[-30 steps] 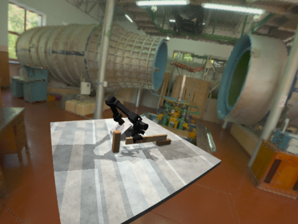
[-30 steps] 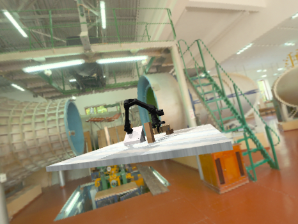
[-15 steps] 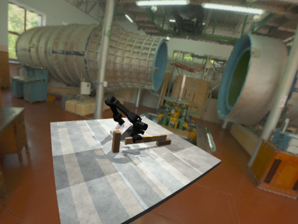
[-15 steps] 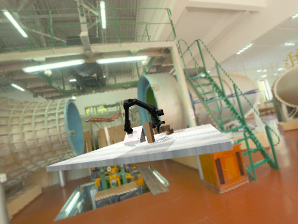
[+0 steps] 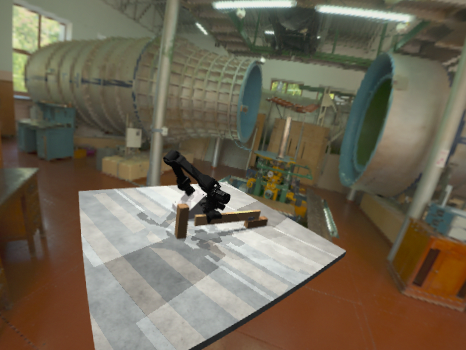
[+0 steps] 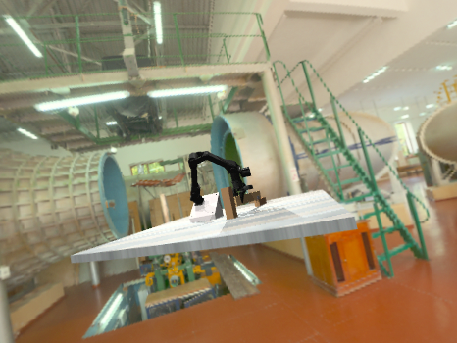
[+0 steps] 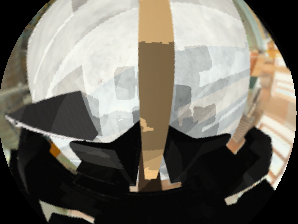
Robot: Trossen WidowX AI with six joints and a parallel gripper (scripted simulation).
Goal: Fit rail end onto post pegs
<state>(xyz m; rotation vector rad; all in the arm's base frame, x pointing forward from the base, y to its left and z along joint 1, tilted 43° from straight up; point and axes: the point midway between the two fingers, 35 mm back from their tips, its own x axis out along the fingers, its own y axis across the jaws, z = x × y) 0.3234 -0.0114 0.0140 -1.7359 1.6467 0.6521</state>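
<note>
The long wooden rail [image 5: 235,217] [image 6: 253,197] [image 7: 156,90] is held off the table at its near end and looks about level. A narrow gap shows between its near end and the upright wooden post [image 5: 181,221] [image 6: 228,203] in the top view. The far end is at the low footboard block [image 5: 256,223] [image 6: 263,201]; the bracket is too small to make out. My gripper [image 5: 214,218] [image 6: 242,197] [image 7: 149,122] is shut on the rail, nearer its post end, with a finger on each side. The pegs and the holes cannot be made out.
The grey and white patterned table [image 5: 165,280] [image 6: 314,212] carries everything. The arm's pale base block [image 6: 206,208] stands behind the post. A dark grey wedge shape [image 7: 62,115] shows left of the fingers in the wrist view. Shadows of the arm lie on the table.
</note>
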